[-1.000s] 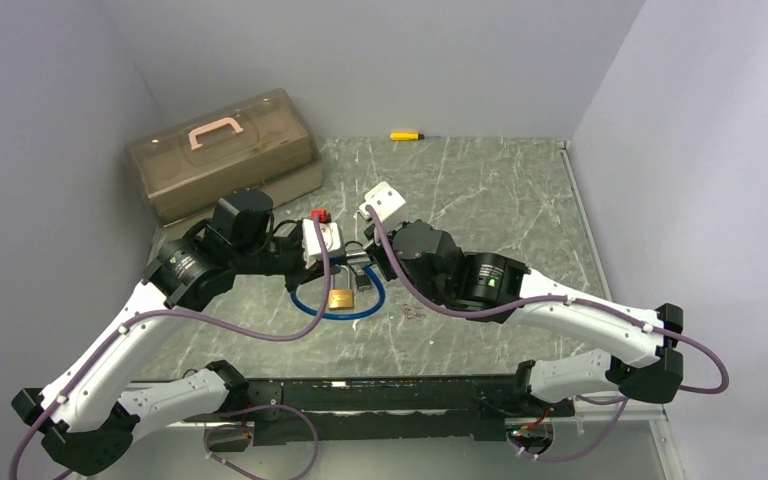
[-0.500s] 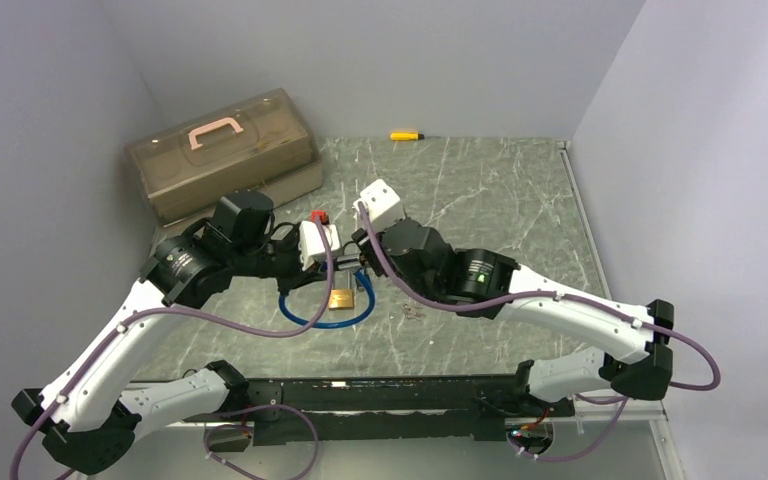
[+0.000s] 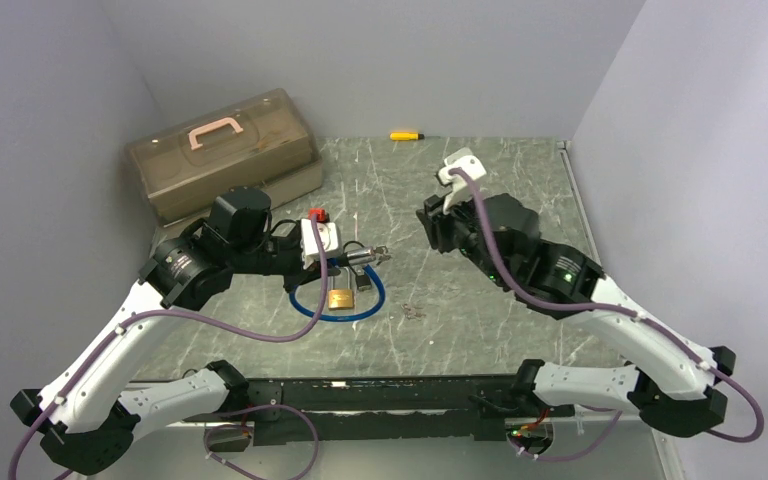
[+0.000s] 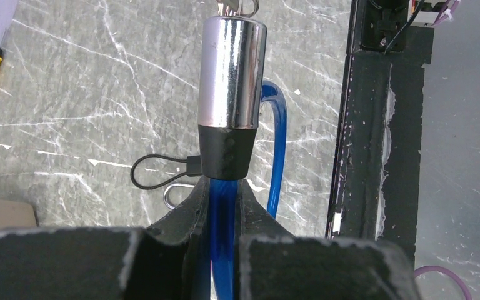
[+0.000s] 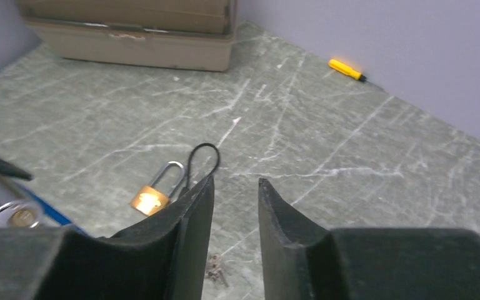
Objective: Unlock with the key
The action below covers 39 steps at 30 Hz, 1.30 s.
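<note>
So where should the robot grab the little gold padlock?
Grab the padlock by its wide brass body, straight down from above, pinching its two side edges. It lies flat on the table, and its thin shackle would probably slip out.

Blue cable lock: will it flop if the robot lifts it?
Probably bendy: the blue cable curls in a loop. Its chrome cylinder looks like solid metal, so likely end-heavy. Round, it might roll if pushed.
</note>
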{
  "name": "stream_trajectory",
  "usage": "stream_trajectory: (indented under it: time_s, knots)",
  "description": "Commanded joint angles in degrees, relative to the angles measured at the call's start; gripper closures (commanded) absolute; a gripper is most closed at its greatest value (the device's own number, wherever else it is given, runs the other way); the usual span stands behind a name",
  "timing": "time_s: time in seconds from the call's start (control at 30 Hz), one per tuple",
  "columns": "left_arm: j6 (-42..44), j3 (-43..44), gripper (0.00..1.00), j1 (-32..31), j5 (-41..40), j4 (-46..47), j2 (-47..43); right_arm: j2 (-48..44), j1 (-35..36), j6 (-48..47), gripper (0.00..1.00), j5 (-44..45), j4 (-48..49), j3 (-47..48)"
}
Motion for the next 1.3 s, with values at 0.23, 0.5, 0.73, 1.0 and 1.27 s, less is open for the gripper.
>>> stream_trajectory:
  time_s: [0.23, 0.5, 0.73, 1.0, 1.27]
  knots:
    - [2.60, 2.91, 1.00, -0.14, 6.39, 2.43, -0.98, -9.16, -4.05, -4.09, 0.54, -46.21, 3.64, -2.56]
    - [5.22, 3.15, 1.00, -0.13, 9.04, 0.02, -1.06, -5.79, -6.44, -5.26, 0.51, -60.09, 2.09, -1.06]
    - [8.31, 3.33, 1.00, -0.17, 10.92, -1.88, -1.41, -4.64, -9.04, -5.19, 0.52, -63.38, 1.69, 0.26]
    - [9.36, 3.35, 1.00, -0.19, 11.95, -2.71, -1.54, -3.72, -11.18, -3.86, 0.46, -65.16, 1.93, -0.02]
    - [8.57, 3.45, 1.00, -0.19, 11.13, -1.73, -1.34, -2.24, -11.62, -2.63, 0.55, -71.48, 4.00, -0.74]
